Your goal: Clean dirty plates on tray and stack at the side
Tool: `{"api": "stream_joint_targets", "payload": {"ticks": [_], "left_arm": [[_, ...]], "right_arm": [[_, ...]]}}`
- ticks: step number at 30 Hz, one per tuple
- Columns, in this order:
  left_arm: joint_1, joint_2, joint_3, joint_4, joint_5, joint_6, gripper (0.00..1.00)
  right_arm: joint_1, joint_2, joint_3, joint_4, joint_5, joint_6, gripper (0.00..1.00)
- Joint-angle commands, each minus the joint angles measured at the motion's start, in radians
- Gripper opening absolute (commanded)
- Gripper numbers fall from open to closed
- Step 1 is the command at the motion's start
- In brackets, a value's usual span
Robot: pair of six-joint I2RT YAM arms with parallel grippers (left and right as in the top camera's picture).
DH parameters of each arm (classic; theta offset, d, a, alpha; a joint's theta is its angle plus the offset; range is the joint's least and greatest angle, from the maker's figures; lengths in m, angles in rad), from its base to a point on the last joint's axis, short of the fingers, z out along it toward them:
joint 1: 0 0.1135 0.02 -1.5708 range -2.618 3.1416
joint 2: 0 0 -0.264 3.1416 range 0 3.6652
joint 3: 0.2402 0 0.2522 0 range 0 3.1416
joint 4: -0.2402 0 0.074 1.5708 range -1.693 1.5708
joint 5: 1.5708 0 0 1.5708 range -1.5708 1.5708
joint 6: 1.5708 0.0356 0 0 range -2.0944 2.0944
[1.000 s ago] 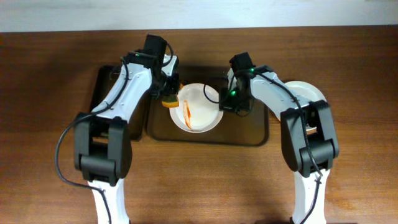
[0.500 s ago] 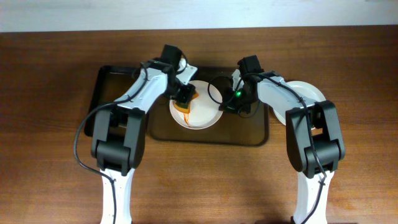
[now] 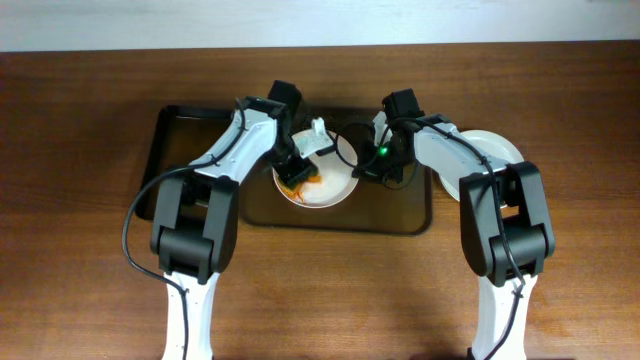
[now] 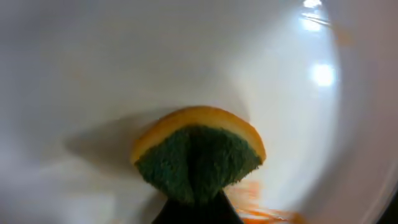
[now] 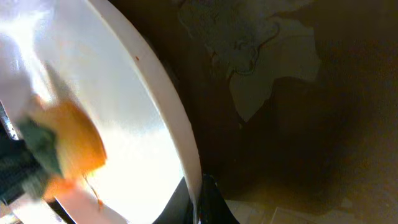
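Observation:
A white plate [image 3: 325, 186] smeared with orange sauce sits on the dark tray [image 3: 400, 215]. My left gripper [image 3: 297, 176] is shut on an orange-and-green sponge [image 4: 198, 155] and presses it onto the plate's inside [image 4: 124, 68]; orange streaks [image 4: 261, 208] lie beside it. My right gripper [image 3: 372, 168] is shut on the plate's right rim [image 5: 180, 143], one finger on each side of it. The sponge [image 5: 65, 146] also shows in the right wrist view. A clean white plate [image 3: 492, 148] lies on the table at the right, partly under my right arm.
The tray's left half [image 3: 185, 150] holds most of the plate. Brown wooden table [image 3: 320, 290] surrounds the tray. The tray floor [image 5: 280, 93] under the plate shows wet marks.
My left gripper has moved the sponge from the plate's left rim across into the plate and down towards its front. The right gripper has stayed on the rim.

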Motion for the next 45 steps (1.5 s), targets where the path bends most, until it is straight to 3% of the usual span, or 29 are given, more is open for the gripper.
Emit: {"api": "stream_joint_targets", "payload": {"ticks": [1, 4, 7, 12, 16, 20, 33, 45], "left_arm": [[0.026, 0.066, -0.032, 0.110, -0.215, 0.035, 0.00], [0.026, 0.073, -0.032, 0.257, -0.292, 0.035, 0.00], [0.026, 0.079, -0.032, 0.296, -0.323, 0.035, 0.00], [0.015, 0.079, -0.032, -0.012, -0.108, 0.036, 0.00], [0.015, 0.079, -0.032, -0.147, -0.064, 0.113, 0.00], [0.015, 0.079, -0.032, -0.234, 0.148, 0.256, 0.00], [-0.012, 0.079, -0.019, -0.334, 0.152, 0.349, 0.00], [-0.012, 0.078, 0.252, -0.546, 0.213, 0.349, 0.00]], "right_arm": [[0.006, 0.040, -0.039, -0.005, 0.056, -0.010, 0.04], [0.006, 0.040, -0.039, -0.005, 0.059, -0.011, 0.04], [0.006, 0.040, -0.039, -0.004, 0.059, -0.011, 0.04], [0.006, 0.040, -0.039, -0.002, 0.059, -0.011, 0.04], [0.006, 0.040, -0.039, -0.001, 0.059, -0.010, 0.04], [0.006, 0.040, -0.039, -0.001, 0.059, -0.010, 0.04], [0.006, 0.040, -0.039, -0.001, 0.059, -0.011, 0.04], [0.006, 0.040, -0.039, -0.001, 0.059, -0.011, 0.04]]}}
